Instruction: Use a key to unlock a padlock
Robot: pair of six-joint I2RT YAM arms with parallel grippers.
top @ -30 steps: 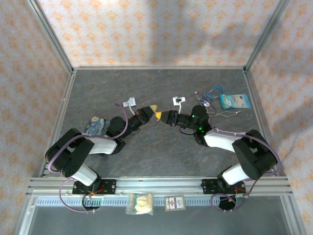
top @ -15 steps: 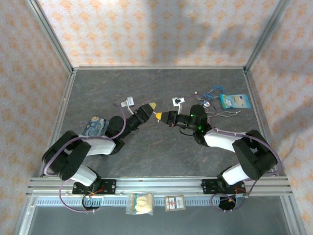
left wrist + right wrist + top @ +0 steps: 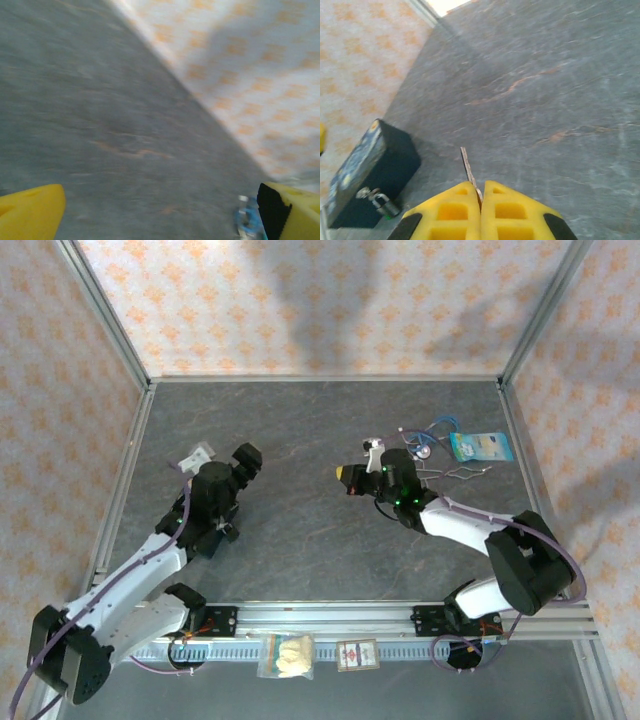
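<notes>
Yellow fingers of the right hand are pinched shut on the key, its blade jutting forward above the bench, the padlock hanging at the front of the blue tin nearby, the left hand gaping empty; next, I reckon, comes steering blade into keyhole.

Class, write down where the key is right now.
In the right wrist view, the key sticks out from between the right gripper's closed fingers, above the table, with the padlock on the tin to its lower left.
</notes>
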